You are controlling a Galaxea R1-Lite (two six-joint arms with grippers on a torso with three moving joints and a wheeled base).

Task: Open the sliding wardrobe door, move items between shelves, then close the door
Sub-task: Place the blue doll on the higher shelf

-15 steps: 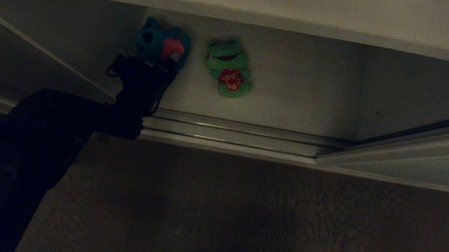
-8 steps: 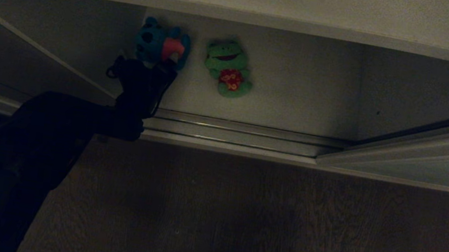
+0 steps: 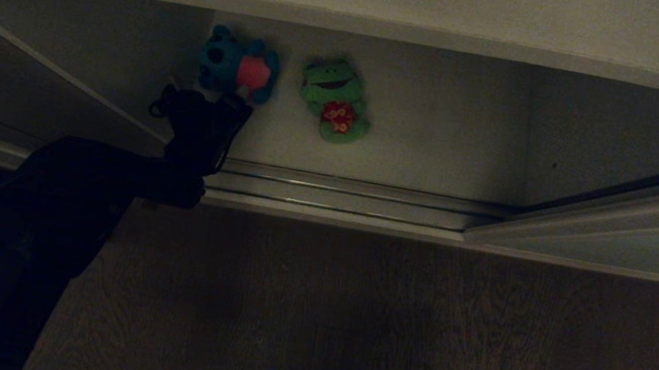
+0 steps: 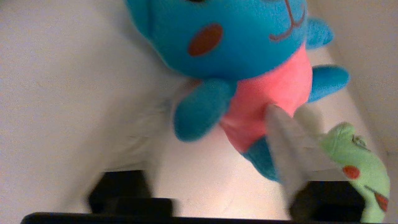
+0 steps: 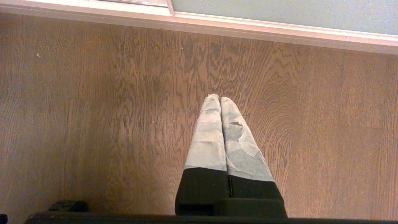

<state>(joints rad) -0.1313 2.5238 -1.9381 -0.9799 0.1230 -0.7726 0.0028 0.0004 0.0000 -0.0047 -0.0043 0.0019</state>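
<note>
The blue plush toy with a pink belly (image 3: 237, 66) lies on the white shelf (image 3: 438, 135) at the bottom of the wardrobe, close to its left wall. The green frog (image 3: 334, 100) lies just to its right. My left gripper (image 3: 238, 96) is just in front of the blue toy (image 4: 248, 46). It is open, and its taped fingers (image 4: 286, 146) stand on either side of the toy's arm and leg. The green frog (image 4: 357, 161) lies beyond one finger. The sliding wardrobe door (image 3: 615, 242) stands pushed to the right. My right gripper (image 5: 220, 99) hangs shut over the wooden floor.
The metal door tracks (image 3: 353, 201) run along the front of the shelf. A white side panel (image 3: 32, 76) slants in on the left beside my left arm. Brown wooden floor (image 3: 382, 319) fills the foreground. The door's lower edge (image 5: 279, 12) shows in the right wrist view.
My left gripper has barely moved from its place by the blue toy, and its fingers have come closer together. Both toys lie where they were.
</note>
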